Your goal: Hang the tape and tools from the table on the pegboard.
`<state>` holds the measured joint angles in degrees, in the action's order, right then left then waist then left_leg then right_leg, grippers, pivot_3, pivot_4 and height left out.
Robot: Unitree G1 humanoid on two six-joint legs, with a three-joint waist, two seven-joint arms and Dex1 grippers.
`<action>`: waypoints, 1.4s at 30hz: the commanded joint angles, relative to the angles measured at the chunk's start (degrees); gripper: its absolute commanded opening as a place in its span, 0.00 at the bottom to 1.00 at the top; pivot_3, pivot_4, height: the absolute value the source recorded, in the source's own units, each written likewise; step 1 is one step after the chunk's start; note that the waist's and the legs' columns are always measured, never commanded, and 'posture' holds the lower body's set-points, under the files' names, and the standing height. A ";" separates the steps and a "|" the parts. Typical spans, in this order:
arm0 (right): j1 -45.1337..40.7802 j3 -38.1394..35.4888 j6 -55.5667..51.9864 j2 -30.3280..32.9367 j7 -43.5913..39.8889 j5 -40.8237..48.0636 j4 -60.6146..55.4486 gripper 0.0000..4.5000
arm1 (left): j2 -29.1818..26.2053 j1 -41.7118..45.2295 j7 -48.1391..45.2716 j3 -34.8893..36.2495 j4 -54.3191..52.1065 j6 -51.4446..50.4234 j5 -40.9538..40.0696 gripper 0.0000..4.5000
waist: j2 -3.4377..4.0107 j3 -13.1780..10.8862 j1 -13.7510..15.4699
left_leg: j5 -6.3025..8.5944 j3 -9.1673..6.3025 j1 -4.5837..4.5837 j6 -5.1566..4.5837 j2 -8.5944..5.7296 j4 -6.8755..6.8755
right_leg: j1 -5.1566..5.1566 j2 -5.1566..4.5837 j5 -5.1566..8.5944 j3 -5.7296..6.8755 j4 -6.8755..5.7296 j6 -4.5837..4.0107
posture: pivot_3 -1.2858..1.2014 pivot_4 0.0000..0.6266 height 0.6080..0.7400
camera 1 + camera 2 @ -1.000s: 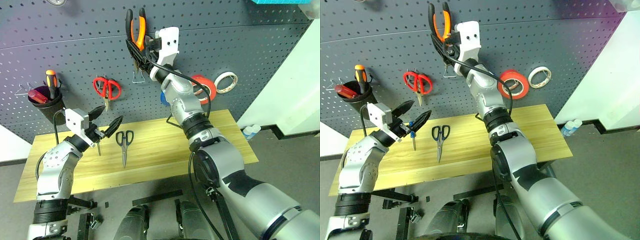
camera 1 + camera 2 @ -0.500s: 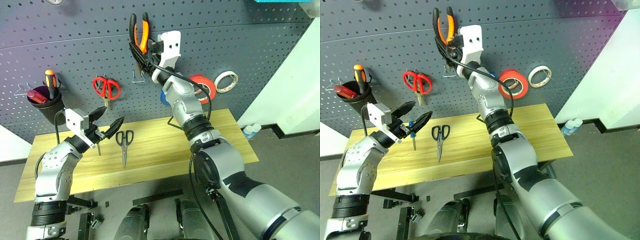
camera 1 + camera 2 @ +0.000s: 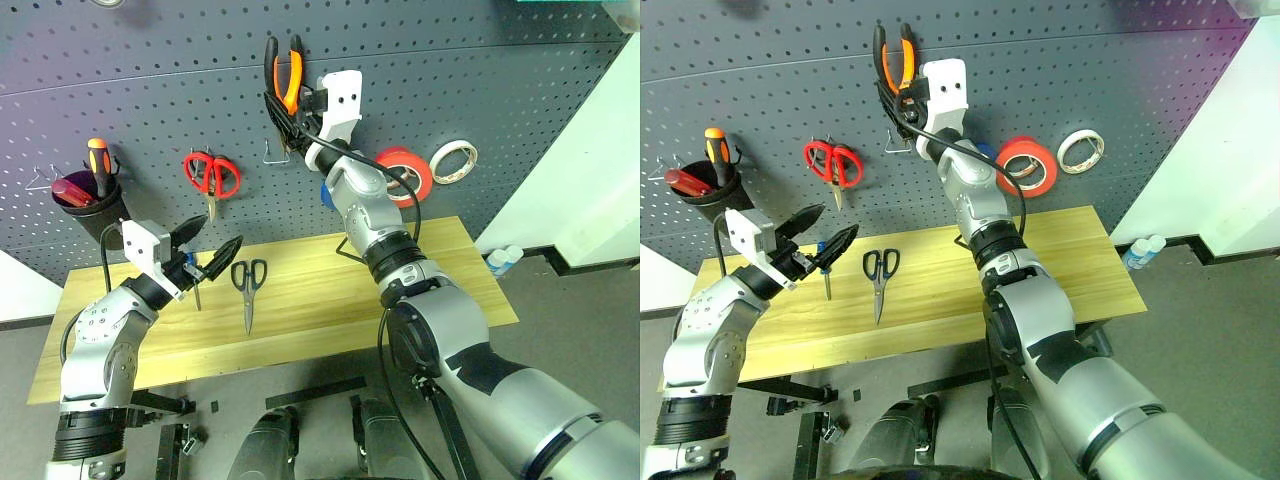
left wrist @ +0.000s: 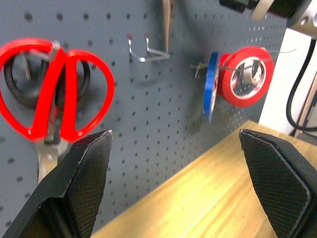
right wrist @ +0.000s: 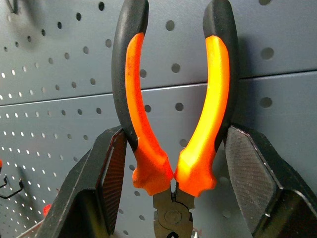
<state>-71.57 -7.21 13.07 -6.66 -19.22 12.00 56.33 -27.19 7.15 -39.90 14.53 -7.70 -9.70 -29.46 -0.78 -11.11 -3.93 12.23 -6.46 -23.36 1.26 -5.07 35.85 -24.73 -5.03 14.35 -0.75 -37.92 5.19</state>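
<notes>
Right gripper (image 5: 171, 173) is up at the pegboard (image 3: 500, 90), fingers clamped on the orange pliers (image 3: 284, 75), handles pointing up. Left gripper (image 3: 210, 250) hovers over the bench (image 3: 440, 270), fingers spread wide, holding nothing. Dark scissors (image 3: 248, 285) and blue screwdriver (image 3: 826, 280) lie on the bench. Red tape (image 3: 405, 175) hangs on the board beside a blue roll (image 4: 211, 87).

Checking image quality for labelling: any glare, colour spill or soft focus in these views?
Head views: a purple-pink glow spills over the pegboard at its upper right; the table is evenly lit, no harsh glare. Left wrist view: the red-handled scissors look slightly soft. Right wrist view: the pliers are crisp, with mild sheen on the orange handles.
</notes>
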 commanded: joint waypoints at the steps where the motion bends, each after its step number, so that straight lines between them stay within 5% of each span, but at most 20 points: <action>1: -2.21 -0.53 2.12 -0.74 0.25 0.51 -1.84 0.59 | -1.17 -0.26 0.07 1.70 -3.37 0.05 -0.89 0.95 | -0.01 -0.02 0.03 | 0.00 0.00 0.00 0.00 0.00 -0.01 | 0.00 0.00 0.00 0.00 0.01 0.00 | 0.52 0.33 1.00; 31: 1.40 2.89 5.08 -1.17 -0.70 -4.17 -0.34 0.59 | -1.31 -0.42 0.73 1.23 -4.46 -1.23 -1.12 0.95 | 0.00 -0.18 0.06 | 0.00 0.00 -0.01 0.00 0.04 -0.75 | -0.05 0.00 0.00 0.00 0.69 0.00 | 0.52 0.33 1.00; 36: 2.71 3.60 4.39 -1.22 -1.52 -4.45 -1.75 0.96 | -1.00 0.19 0.64 0.93 -3.82 -1.05 -0.88 0.95 | 0.01 -0.21 0.01 | 0.00 0.00 -0.01 0.00 0.04 -0.76 | -0.05 0.00 0.00 0.00 0.69 0.00 | 0.51 0.33 1.00; 42: 3.24 3.91 4.54 -0.87 -0.89 -4.64 -4.51 0.99 | -0.85 0.88 0.43 0.66 -2.94 -0.83 -0.62 0.95 | 0.02 -0.22 0.02 | 0.00 0.00 0.00 0.01 0.04 -0.76 | -0.05 0.01 0.00 0.00 0.70 0.00 | 0.51 0.32 1.00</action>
<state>-67.99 -3.55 16.83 -7.37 -20.19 7.34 55.43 -28.00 7.34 -39.31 14.75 -9.85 -11.79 -30.13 -0.77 -11.34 -3.91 12.23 -6.45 -23.37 1.27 -5.03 35.09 -24.78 -5.02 14.35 -0.75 -37.23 5.19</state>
